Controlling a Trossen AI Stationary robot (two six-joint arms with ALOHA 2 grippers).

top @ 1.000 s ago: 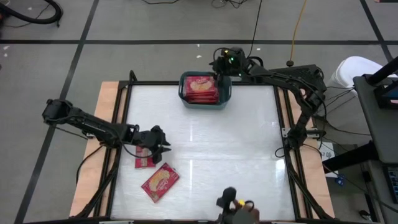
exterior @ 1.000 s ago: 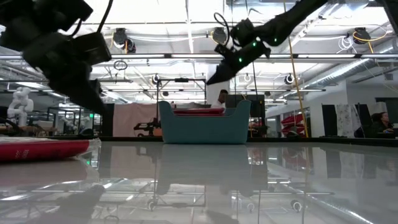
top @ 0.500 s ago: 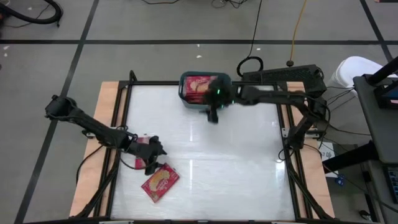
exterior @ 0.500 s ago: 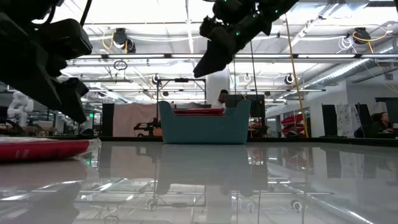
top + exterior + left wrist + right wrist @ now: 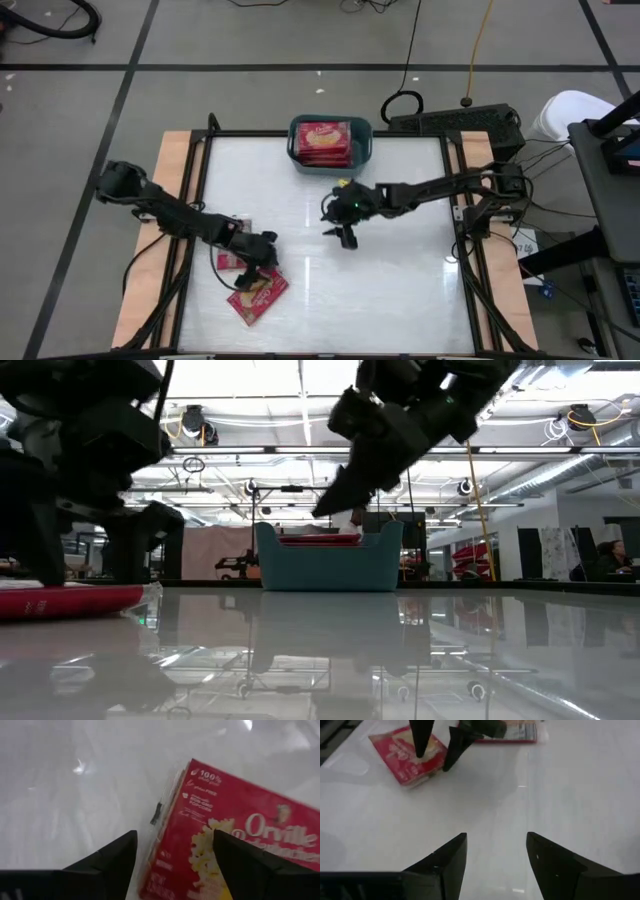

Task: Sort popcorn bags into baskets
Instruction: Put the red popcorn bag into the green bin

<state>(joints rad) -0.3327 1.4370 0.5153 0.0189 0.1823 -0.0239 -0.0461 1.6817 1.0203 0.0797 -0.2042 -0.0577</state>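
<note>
The left end effector (image 5: 262, 270) is held just above the near-left part of the table (image 5: 400, 290), its fingers (image 5: 112, 857) spread apart and gripping nothing. Directly beneath it a red bag (image 5: 257, 293) is seen lying flat, picture side up, with one finger over the bag's edge and the other over bare table, as the left wrist view shows (image 5: 235, 845). Whether the tips are touching the bag cannot be told. A second bag (image 5: 230, 260) is seen just behind this end effector, partly hidden by the arm.

The right end effector (image 5: 343, 236) is held over the middle of the table, above bare surface, pointed toward the left one. Its fingers (image 5: 445, 862) are parted and nothing is held between them. In the right wrist view the picture-side bag (image 5: 410, 752) and the left end effector (image 5: 436, 757) are seen well ahead of it.

The teal basket (image 5: 366, 145) is placed at the far edge of the table, well beyond the right end effector, and red bags (image 5: 325, 143) are stacked inside it. In the low view the basket (image 5: 330, 565) is seen behind the right end effector (image 5: 335, 500), with the bags' edges (image 5: 318, 540) showing at its rim.
</note>
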